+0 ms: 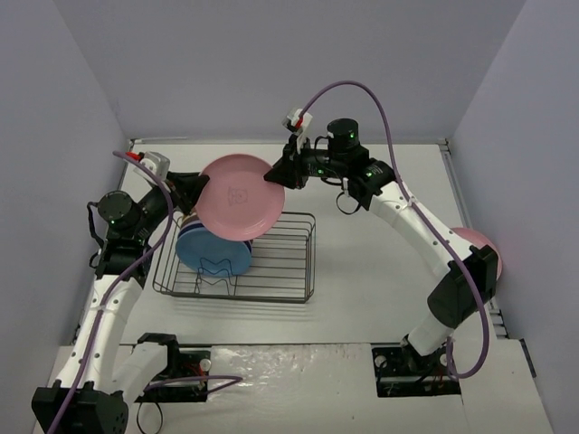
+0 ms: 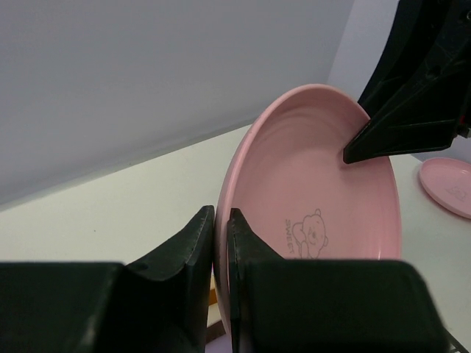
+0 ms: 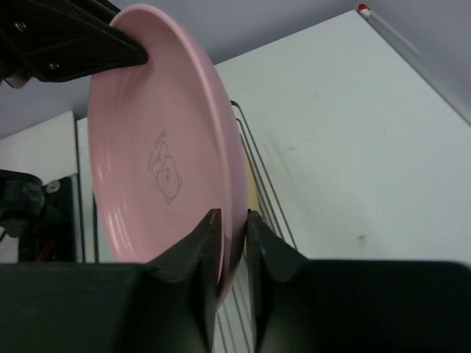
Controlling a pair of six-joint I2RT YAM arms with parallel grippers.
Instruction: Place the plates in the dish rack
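A pink plate (image 1: 237, 197) with a bear mark hangs on edge above the back left of the wire dish rack (image 1: 288, 282). My left gripper (image 1: 201, 186) is shut on its left rim, as the left wrist view (image 2: 221, 213) shows on the plate (image 2: 316, 184). My right gripper (image 1: 274, 174) is shut on the opposite rim, with the rim between its fingers in the right wrist view (image 3: 232, 215) of the plate (image 3: 162, 132). A blue plate (image 1: 213, 254) stands in the rack's left side. A second pink plate (image 1: 478, 242) lies at the right, partly behind my right arm.
A yellow-orange strip (image 3: 252, 193) shows behind the held plate near the rack wires. The second pink plate also shows flat on the table in the left wrist view (image 2: 449, 185). Grey walls close in the table at the back and sides. The rack's right half holds no plates.
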